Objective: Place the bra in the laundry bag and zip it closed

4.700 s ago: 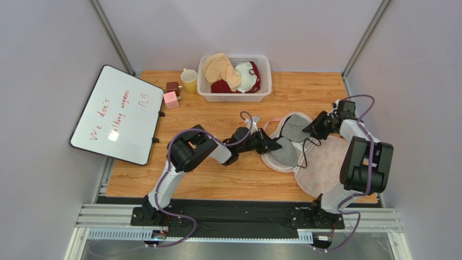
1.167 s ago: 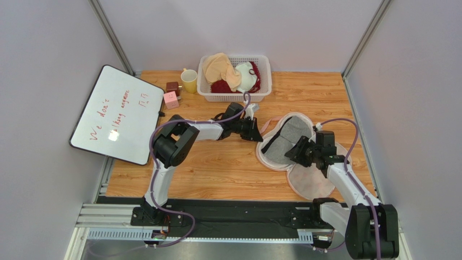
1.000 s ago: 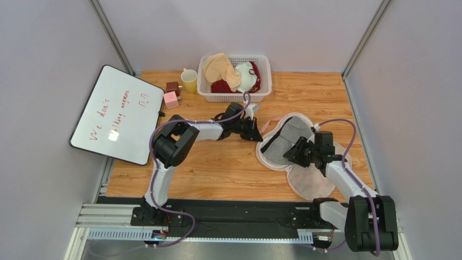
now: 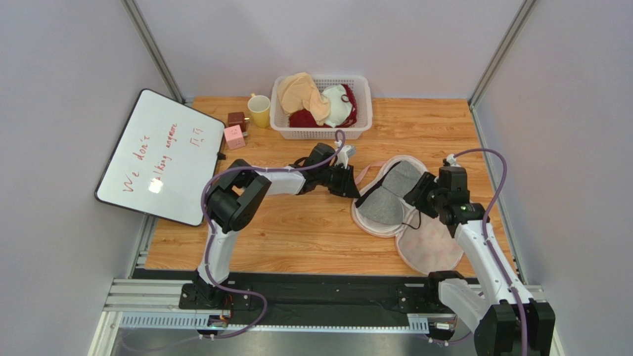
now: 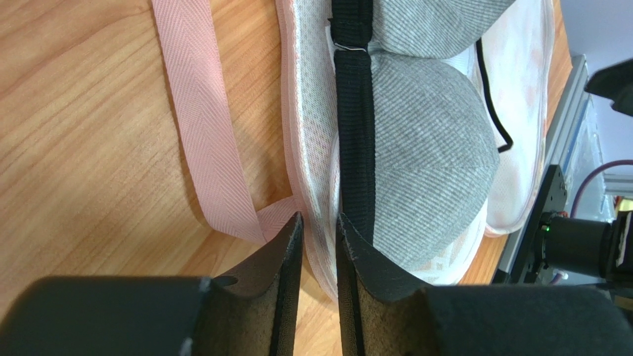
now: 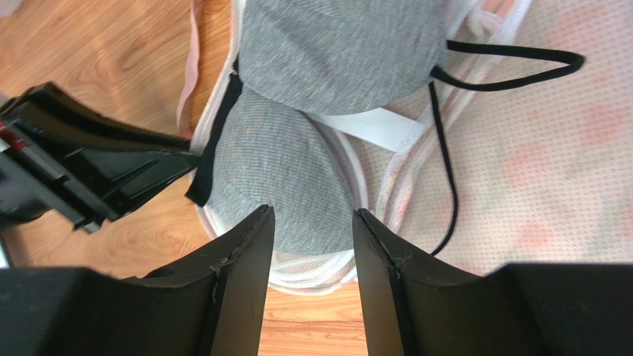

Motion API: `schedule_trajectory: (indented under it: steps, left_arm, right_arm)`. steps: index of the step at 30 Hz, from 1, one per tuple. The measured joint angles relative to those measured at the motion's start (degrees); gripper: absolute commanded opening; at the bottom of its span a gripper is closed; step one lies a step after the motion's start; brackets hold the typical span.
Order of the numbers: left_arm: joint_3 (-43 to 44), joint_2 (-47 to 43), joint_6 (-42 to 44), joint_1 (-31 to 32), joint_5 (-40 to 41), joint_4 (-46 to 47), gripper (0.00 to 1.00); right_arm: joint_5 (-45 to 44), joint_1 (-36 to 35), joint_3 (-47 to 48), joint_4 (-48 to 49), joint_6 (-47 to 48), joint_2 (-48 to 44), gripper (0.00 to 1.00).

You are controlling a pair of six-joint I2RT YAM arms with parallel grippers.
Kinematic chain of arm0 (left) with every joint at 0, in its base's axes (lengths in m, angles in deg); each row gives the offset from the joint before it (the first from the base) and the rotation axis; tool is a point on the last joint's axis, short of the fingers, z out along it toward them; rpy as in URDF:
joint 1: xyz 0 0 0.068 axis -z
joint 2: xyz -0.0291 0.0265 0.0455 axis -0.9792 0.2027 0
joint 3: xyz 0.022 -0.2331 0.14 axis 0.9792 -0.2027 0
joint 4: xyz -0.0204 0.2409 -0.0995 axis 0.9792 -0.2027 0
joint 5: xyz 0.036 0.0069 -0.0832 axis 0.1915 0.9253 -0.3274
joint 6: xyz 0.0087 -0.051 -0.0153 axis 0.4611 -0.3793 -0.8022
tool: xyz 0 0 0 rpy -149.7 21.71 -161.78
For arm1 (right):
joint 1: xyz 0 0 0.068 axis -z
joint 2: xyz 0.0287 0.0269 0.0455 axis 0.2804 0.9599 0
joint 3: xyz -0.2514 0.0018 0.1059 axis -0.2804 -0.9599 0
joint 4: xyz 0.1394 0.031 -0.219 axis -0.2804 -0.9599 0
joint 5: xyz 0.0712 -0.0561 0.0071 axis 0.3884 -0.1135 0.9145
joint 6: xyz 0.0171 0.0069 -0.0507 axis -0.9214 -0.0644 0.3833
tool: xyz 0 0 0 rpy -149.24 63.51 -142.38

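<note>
Holds the left gripper at the left rim of the laundry bag [image 4: 429, 248] [image 5: 308, 111] [image 6: 535, 163], jaws open to a thin slit around the pink edging and white mesh, just beside the black band end of the bra [image 4: 390, 194] [image 5: 431, 148] [image 6: 327, 52]. Holds the right gripper [image 4: 414, 199] [image 6: 312, 213] at the bra's right side, pointed down toward the nearer cup, jaws parted with nothing between them; cannot tell whether the tips touch the fabric. Shows the bra lying cups up in the bag's opened left half, on the mesh lining, two grey cups side by side (one black strap loops out over the printed right half, which lies flat on the table [image 4: 297, 237]). Leaves the bag unzipped, its halves spread like an open book. Trails a pink ribbon loop [image 4: 368, 169] [image 5: 200, 133] from the bag's far-left rim onto the wood. Sets a white slatted basket [image 4: 319, 133] of other garments at the table's far edge, well apart from the bag, with a yellow mug [image 4: 259, 111], a brown cube [image 4: 237, 119] and a pink cube [image 4: 234, 137] to its left, and a whiteboard [image 4: 160, 156] with red writing by the table's left edge.
</note>
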Motion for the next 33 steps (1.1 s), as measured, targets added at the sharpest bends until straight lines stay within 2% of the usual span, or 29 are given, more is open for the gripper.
schedule_trajectory:
  steps: [8,13,16,24,28,33]
  left_arm:
    - [-3.2,-4.4,2.4,0.1,2.9,0.0,0.34]
    - [-5.9,-9.0,4.2,0.6,5.5,0.3,0.37]
    - [-6.0,-10.0,4.9,1.0,5.9,1.0,0.38]
    - [2.2,-4.0,6.1,1.1,4.9,-3.5,0.36]
    - [4.8,-1.7,6.7,1.1,4.5,-5.5,0.36]
    - [6.8,0.3,6.8,1.1,4.3,-7.6,0.36]
  right_arm:
    - [-5.8,0.0,3.9,-1.6,-0.5,4.2,0.53]
    - [-10.5,0.4,5.7,-3.2,-2.6,4.9,0.70]
    - [-13.6,3.5,5.7,-5.6,-4.3,3.6,0.79]
    - [-14.1,22.9,1.5,-11.3,-8.6,-5.9,0.78]
    - [-9.0,24.3,0.1,-13.0,-9.6,-6.9,0.74]
    - [-5.5,24.2,-1.4,-14.2,-9.5,-8.6,0.77]
